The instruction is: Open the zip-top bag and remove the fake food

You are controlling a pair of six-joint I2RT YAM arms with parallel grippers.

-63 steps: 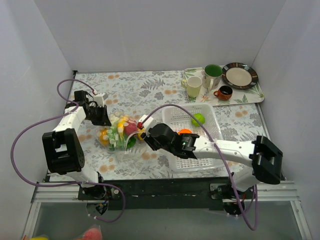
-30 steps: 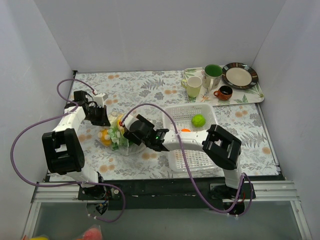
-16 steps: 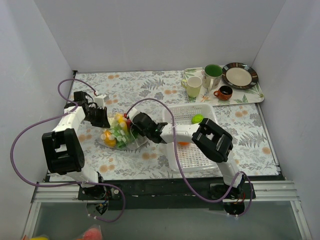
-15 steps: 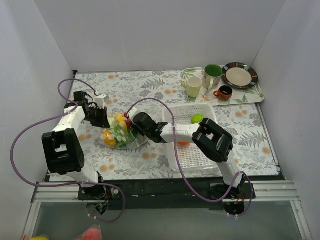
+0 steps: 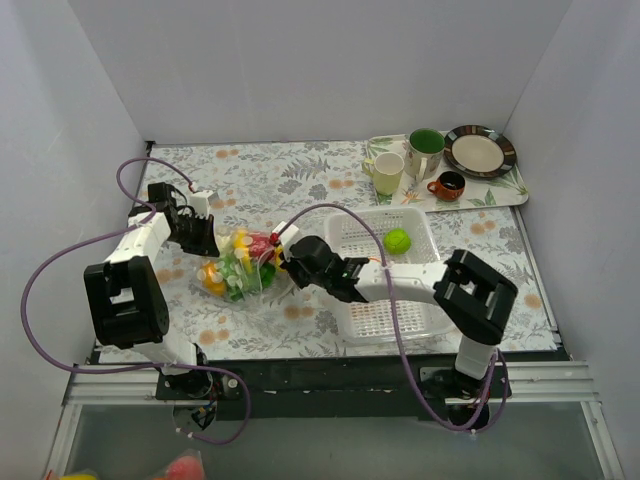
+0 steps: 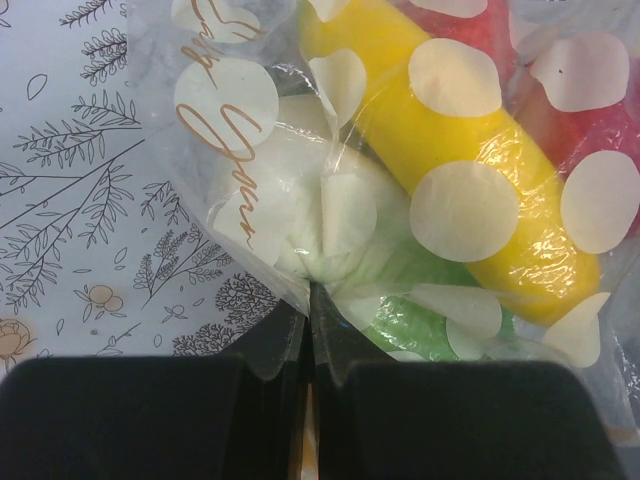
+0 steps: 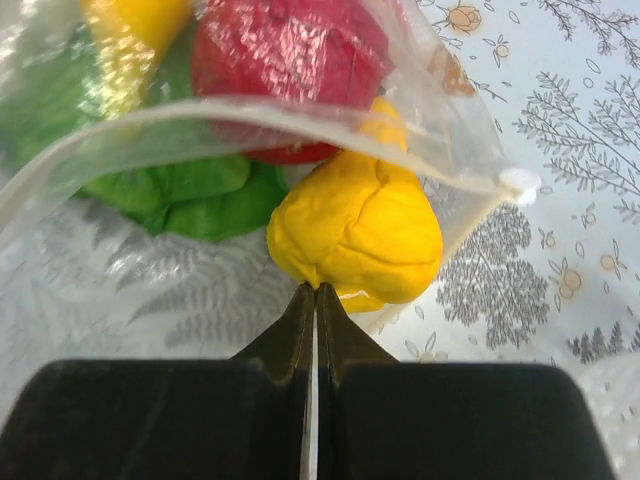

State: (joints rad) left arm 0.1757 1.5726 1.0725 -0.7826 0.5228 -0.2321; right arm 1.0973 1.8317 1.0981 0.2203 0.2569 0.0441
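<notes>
The zip-top bag (image 5: 243,268), clear with white dots, lies left of the basket with its mouth facing right. My left gripper (image 5: 208,243) is shut on the bag's closed end (image 6: 300,270). Through the plastic I see a yellow banana (image 6: 470,190), green lettuce (image 6: 410,310) and a red fruit (image 6: 600,130). My right gripper (image 5: 283,259) is at the bag's mouth, its jaws shut on the pointed tip of a yellow lemon (image 7: 355,235) that sits at the zip rim (image 7: 300,115). The red fruit (image 7: 285,55) and lettuce (image 7: 190,190) lie behind it inside the bag.
A white perforated basket (image 5: 372,318) stands right of the bag and holds a green lime (image 5: 397,240). A tray (image 5: 500,192) at the back right carries cups and a plate. Grey walls close in the left, back and right sides.
My right arm, already at the bag's mouth, reached in, then drew back slightly to the right. The bag shifted and its mouth spread. The left gripper kept its hold.
</notes>
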